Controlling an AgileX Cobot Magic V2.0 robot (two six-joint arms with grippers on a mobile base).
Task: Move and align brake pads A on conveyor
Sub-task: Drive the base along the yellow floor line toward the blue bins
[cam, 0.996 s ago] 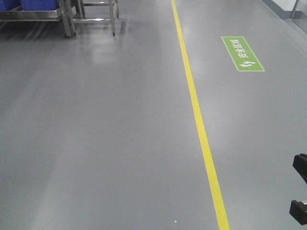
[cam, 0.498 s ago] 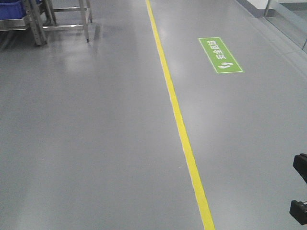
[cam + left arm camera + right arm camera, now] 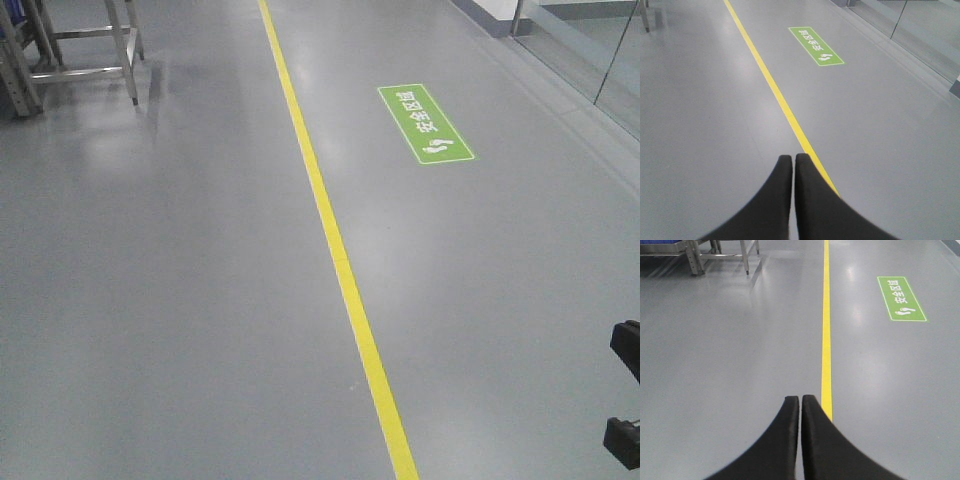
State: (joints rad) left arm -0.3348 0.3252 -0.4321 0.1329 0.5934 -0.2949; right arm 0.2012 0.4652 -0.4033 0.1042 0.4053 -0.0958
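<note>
Grey workshop floor is being shown in every view, and neither the brake pads A nor the conveyor is being caught by any camera, so their place cannot be told. The left gripper and the right gripper are each being carried closed and empty, with a yellow line toward 12 o'clock, a green floor sign at 1 o'clock and steel rack legs at 11 o'clock. Approach to the conveyor is being judged the step in hand, and the belt is needing to be found before any grasp.
</note>
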